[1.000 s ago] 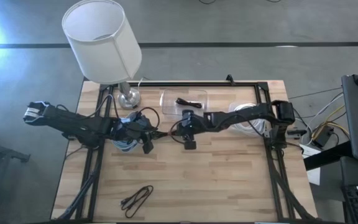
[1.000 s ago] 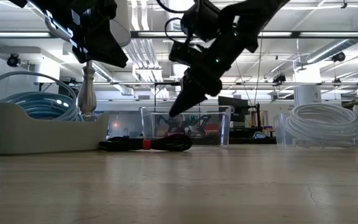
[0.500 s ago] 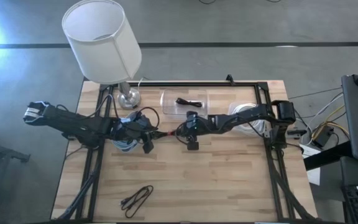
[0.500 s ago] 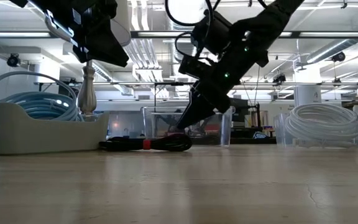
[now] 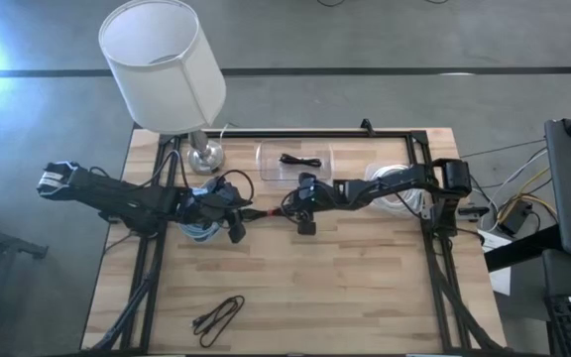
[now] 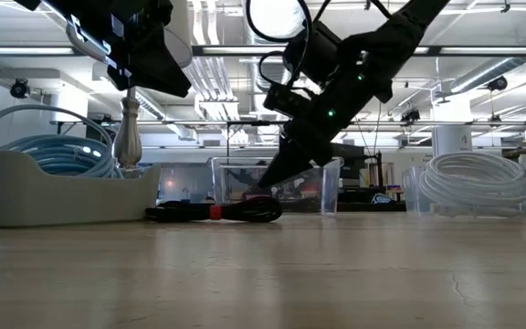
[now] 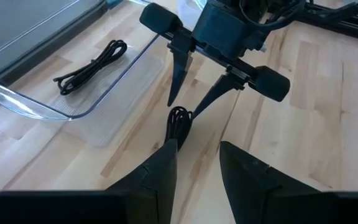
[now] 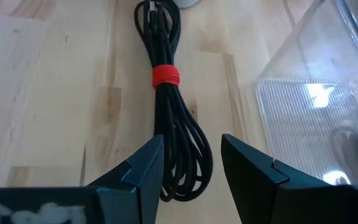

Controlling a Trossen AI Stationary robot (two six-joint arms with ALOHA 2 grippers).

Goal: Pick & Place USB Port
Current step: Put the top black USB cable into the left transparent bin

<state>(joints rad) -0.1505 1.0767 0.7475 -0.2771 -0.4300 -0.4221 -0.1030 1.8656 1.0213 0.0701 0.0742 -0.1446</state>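
A black USB cable bundle tied with a red band lies flat on the wooden table. My right gripper is open and slants down, its fingers standing on either side of the bundle's looped end, just above it. It touches nothing. My left gripper hangs open above the table, at the bundle's other end. A clear tray behind the bundle holds another black cable.
A lamp stands at the far left, its base beside the tray. A holder with blue cable sits under my left arm. White cable coils lie at the right. A loose black cable lies near the front edge.
My right gripper has sunk toward the looped end of the cable bundle and tipped a little further down, staying open. The bundle has not moved.
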